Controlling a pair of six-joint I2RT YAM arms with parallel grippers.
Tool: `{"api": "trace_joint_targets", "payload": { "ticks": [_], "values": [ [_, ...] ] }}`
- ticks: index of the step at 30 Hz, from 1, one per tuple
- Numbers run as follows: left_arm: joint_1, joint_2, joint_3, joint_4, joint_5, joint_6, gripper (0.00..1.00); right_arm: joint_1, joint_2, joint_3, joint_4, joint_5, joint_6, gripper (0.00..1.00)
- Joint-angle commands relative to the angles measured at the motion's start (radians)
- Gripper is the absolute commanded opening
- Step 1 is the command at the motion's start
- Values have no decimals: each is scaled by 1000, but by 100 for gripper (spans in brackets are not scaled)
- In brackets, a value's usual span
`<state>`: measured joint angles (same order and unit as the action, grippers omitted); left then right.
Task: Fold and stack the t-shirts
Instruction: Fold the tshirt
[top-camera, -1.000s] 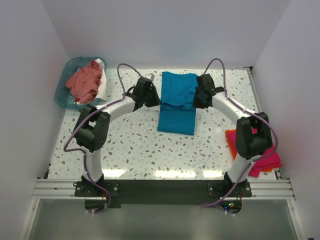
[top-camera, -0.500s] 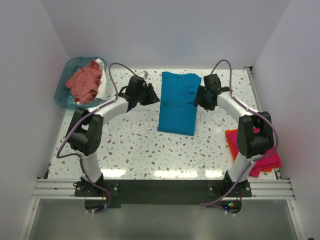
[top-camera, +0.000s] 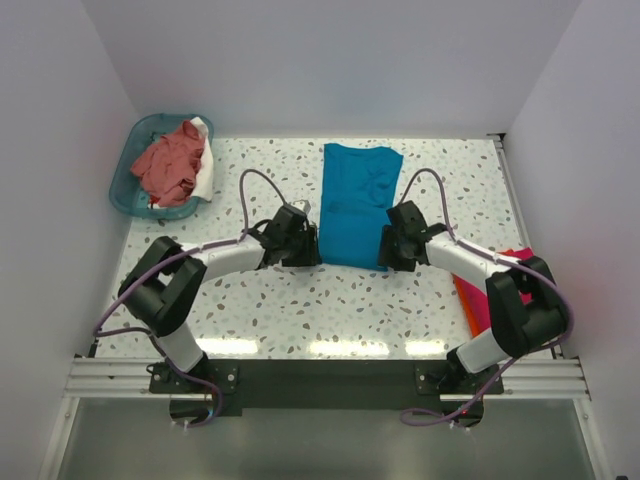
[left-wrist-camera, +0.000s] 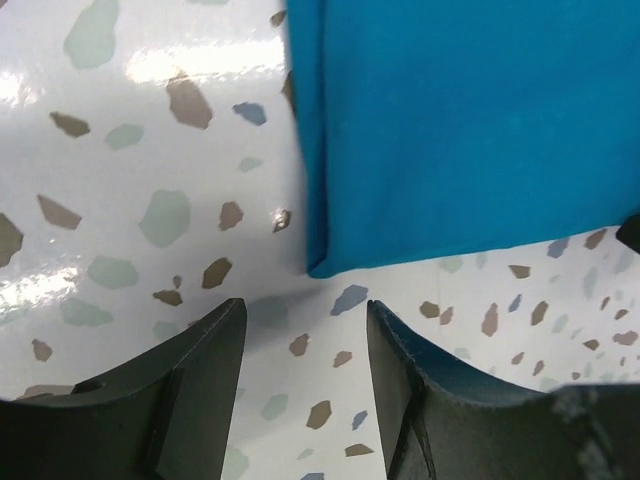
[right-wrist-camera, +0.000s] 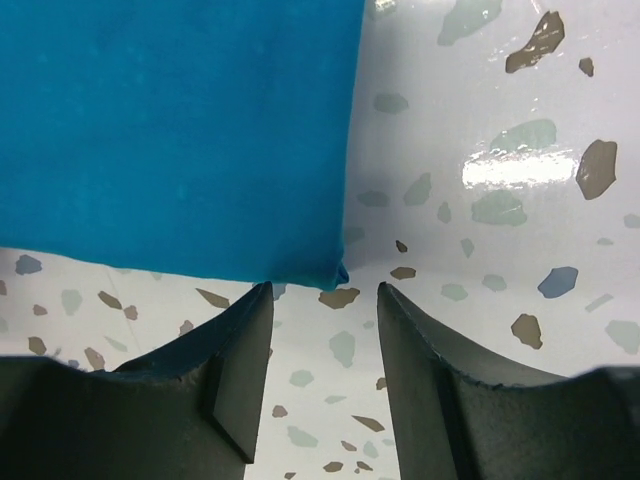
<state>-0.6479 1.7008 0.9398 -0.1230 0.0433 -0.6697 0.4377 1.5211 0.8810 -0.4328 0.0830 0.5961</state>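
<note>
A teal-blue t-shirt lies flat as a long folded strip in the middle of the table. My left gripper is open and empty just off its near left corner. My right gripper is open and empty just off its near right corner. The shirt fills the upper part of the left wrist view and of the right wrist view. A folded orange shirt and a magenta-pink shirt lie at the right edge, partly hidden by my right arm.
A translucent teal basket stands at the far left corner, holding a crumpled salmon-pink shirt and a white one. White walls close in the far, left and right sides. The table is speckled white terrazzo.
The top half of the teal shirt was unfolded back flat into a long strip. Both grippers then let go and moved from its middle toward me to the near corners.
</note>
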Motion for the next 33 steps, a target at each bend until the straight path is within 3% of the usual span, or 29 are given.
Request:
{"api": "trace_joint_targets", "payload": {
  "ticks": [1,10,17,23,33],
  "values": [
    [5,-36,-32,31,-36,-4,57,9,-3,-34,81,-2,48,49],
    [-2,-76,-85,106,-2,-14,57,16,-38,-83,95,8,65,47],
    [-2,-125,-164,310,69,-54,57,16,-121,-100,88,12,88,49],
    [2,-109,-154,304,1,-80,64,18,-112,-57,66,49,105,54],
    [24,16,-65,224,-40,-116,58,-7,34,1,118,37,120,56]
  ]
}}
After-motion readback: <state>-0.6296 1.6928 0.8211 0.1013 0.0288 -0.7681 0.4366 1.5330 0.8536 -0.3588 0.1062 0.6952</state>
